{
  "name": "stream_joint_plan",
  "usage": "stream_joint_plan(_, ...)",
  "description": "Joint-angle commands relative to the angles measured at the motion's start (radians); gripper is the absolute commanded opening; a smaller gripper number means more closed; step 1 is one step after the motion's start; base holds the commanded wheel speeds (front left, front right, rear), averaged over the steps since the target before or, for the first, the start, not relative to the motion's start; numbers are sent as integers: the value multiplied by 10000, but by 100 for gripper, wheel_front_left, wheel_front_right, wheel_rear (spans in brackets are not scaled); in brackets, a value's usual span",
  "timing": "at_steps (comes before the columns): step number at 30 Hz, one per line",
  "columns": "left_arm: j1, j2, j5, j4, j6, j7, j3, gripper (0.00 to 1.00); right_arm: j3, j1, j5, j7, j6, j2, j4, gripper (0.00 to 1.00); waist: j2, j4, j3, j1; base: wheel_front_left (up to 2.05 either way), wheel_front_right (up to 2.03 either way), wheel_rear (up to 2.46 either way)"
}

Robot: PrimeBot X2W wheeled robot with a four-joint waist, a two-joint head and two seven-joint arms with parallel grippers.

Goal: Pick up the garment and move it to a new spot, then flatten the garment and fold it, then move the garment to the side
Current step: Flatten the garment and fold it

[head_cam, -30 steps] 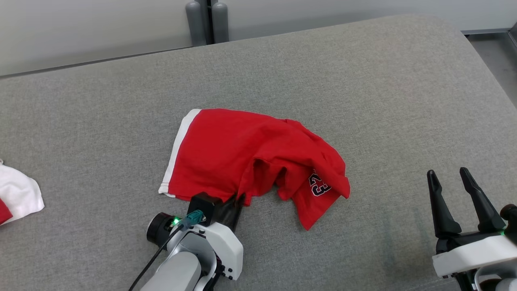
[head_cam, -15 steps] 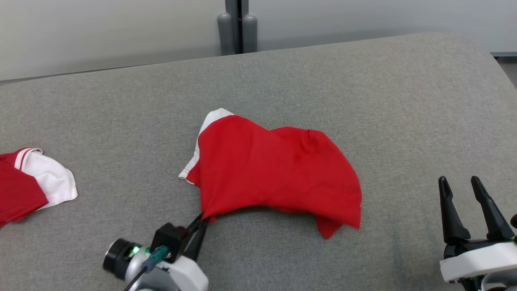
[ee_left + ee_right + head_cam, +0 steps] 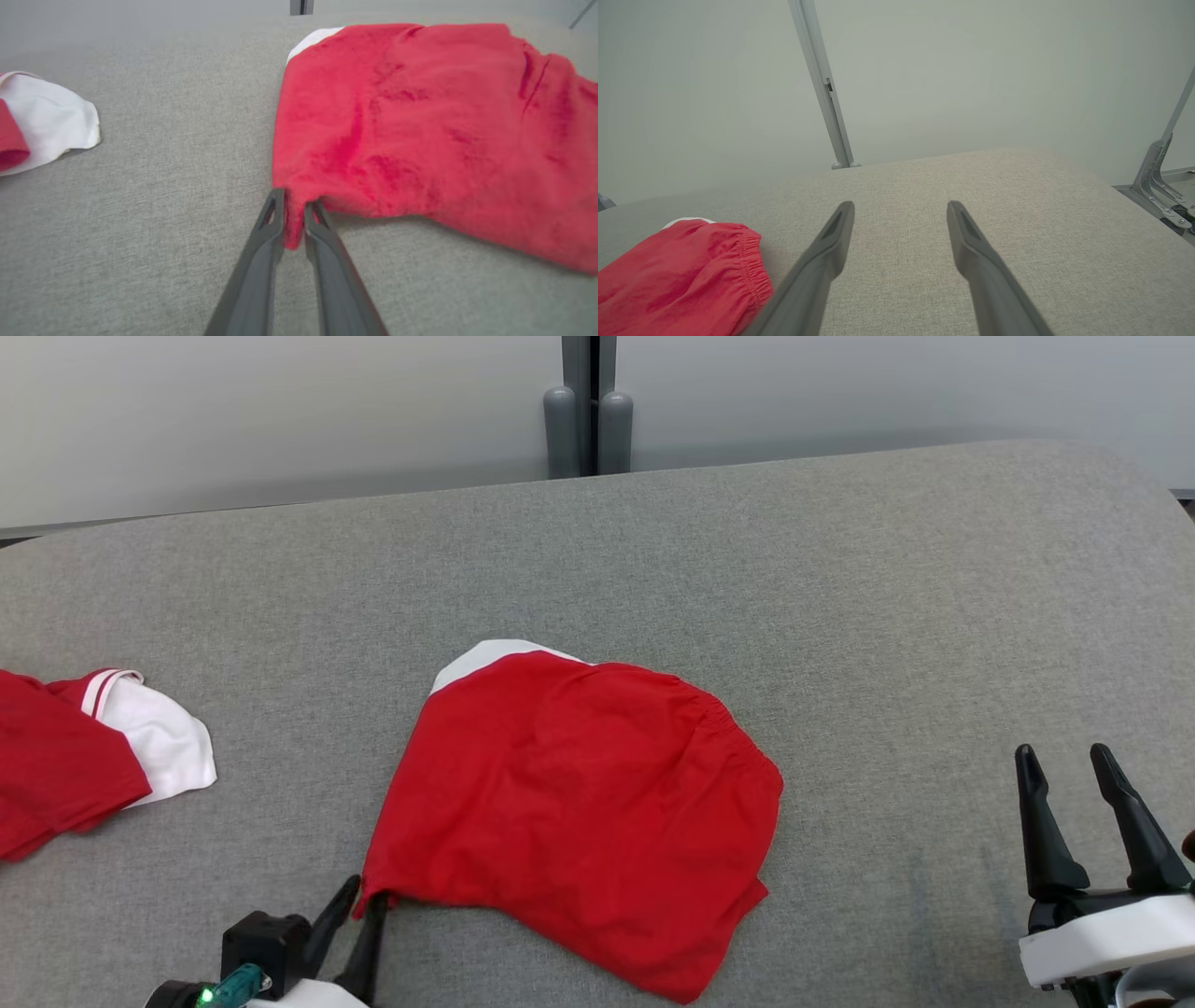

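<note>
Red garment (image 3: pixel 579 784) corner pinched by left claw (image 3: pixel 294 207); right claw (image 3: pixel 1064 758) spread.

Left gripper (image 3: pixel 366 894) and right gripper (image 3: pixel 1063 751): long dark tapered fingers (image 3: pixel 1041 831); white housing (image 3: pixel 1102 938); green light (image 3: pixel 203 997).

The garment (image 3: pixel 579 803) lies on the table (image 3: pixel 840 569), right of a second garment (image 3: pixel 84 765).
</note>
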Motion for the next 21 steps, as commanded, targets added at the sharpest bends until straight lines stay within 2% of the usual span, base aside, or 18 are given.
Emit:
stream_joint_plan(1, -57, -223, -173, 8, -54, -426, 176, 100, -21, 91, -54, 30, -3, -58, -91, 100, 0, 6, 3, 0, 0, 0, 0)
stream_joint_plan(6, -144, -962, -616, -111, -41, -1926, 775, 100, -106, 92, -122, 162, -3, -159, -247, 100, 0, 43, -139, 0, 0, 0, 0)
stream_joint_plan(11, -345, -1266, -453, -501, 33, -2412, 1496, 100, -169, 155, -238, 361, -3, -252, -488, 100, 0, 166, -458, 0, 0, 0, 0)
stream_joint_plan(21, -128, -1113, -28, -946, 238, -2380, 1728, 100, 68, 558, -345, 787, -3, -304, -806, 100, 0, 240, -1109, 0, 0, 0, 0)
